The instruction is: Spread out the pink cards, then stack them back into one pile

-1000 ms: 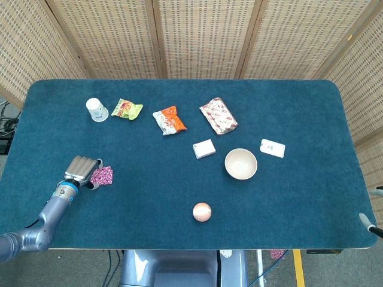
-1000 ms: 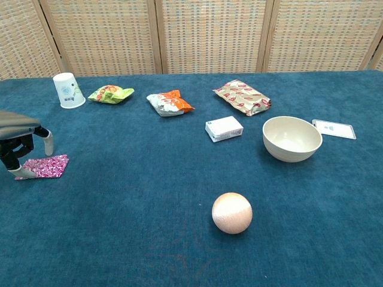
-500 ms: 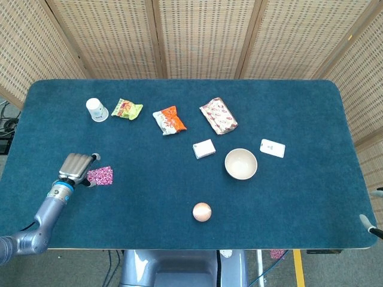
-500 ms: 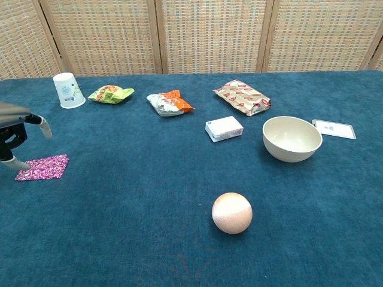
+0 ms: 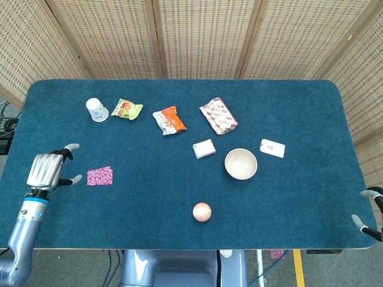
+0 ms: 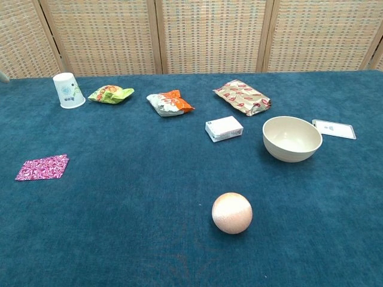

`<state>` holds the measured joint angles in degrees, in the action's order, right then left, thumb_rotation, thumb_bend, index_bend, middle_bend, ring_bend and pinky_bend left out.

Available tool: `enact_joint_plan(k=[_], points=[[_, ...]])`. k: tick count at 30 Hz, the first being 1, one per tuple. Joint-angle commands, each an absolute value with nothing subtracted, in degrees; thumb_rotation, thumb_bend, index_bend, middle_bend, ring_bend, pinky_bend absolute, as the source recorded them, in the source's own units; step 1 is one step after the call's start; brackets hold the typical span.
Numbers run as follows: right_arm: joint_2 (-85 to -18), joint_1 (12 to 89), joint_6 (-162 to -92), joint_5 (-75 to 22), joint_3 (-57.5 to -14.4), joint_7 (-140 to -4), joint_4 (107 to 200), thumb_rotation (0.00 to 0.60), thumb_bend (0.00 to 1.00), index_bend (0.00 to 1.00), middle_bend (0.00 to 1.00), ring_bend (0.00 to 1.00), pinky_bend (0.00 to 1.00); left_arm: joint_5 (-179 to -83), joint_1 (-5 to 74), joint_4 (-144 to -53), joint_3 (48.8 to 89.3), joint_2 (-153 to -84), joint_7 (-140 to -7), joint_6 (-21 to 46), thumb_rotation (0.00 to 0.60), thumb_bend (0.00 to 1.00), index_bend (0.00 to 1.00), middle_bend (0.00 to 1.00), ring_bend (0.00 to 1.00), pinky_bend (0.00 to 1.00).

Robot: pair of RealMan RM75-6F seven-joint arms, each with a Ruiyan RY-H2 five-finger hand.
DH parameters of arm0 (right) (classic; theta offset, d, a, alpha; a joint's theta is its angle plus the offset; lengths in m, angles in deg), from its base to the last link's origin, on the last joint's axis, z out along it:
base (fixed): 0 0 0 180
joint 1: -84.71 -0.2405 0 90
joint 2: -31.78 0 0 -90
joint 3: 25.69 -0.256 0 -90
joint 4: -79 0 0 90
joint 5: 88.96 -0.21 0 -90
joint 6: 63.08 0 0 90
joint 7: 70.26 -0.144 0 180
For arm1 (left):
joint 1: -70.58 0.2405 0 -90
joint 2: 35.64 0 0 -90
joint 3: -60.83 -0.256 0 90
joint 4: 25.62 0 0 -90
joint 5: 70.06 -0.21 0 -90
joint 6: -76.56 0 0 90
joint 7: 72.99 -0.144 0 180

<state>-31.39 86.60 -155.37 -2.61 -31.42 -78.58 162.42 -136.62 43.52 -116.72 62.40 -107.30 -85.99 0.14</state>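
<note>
The pink cards (image 5: 99,176) lie in one flat pile on the blue table cloth at the left; the chest view shows the same pile (image 6: 42,167). My left hand (image 5: 46,170) hovers left of the pile, apart from it, with its fingers spread and nothing in them. It is out of the chest view but for a fingertip at the left edge. My right hand (image 5: 370,211) shows only as a few fingertips at the right edge of the head view, off the table; whether it holds anything is hidden.
A white paper cup (image 5: 96,110), a green snack bag (image 5: 127,109), an orange snack bag (image 5: 169,119) and a patterned packet (image 5: 218,116) line the back. A small white box (image 5: 204,149), a cream bowl (image 5: 240,164), a white card (image 5: 272,147) and a peach ball (image 5: 201,211) sit mid-right.
My left hand has let go of the pink cards and drawn back to the left, leaving only a fingertip in the chest view. The pile stays flat on the cloth.
</note>
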Motion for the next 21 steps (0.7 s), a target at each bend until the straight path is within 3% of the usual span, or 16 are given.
enact_joint_plan(k=[1, 11, 21], points=[[-31.24, 86.37, -155.3, -1.68, -30.9, -77.9, 163.17, 0.6, 0.23, 0.35, 0.32, 0.16, 0.14, -142.61, 48.02, -118.9, 61.2, -106.77, -83.07, -5.57, 0.535, 0.15, 0.23, 0.41, 0.45, 0.65], [-31.08, 85.74, -154.92, 1.29, -29.31, -75.67, 165.79, 0.6, 0.23, 0.35, 0.32, 0.16, 0.14, -149.16, 53.85, -122.38, 58.88, -106.39, -83.25, -11.87, 0.535, 0.15, 0.26, 0.4, 0.42, 0.61], [-31.08, 85.22, -154.04, 2.14, -28.48, -74.61, 166.96, 0.6, 0.23, 0.35, 0.32, 0.16, 0.14, -149.13, 57.02, -124.73, 58.44, -105.24, -85.52, -11.2, 0.536, 0.15, 0.3, 0.38, 0.4, 0.56]])
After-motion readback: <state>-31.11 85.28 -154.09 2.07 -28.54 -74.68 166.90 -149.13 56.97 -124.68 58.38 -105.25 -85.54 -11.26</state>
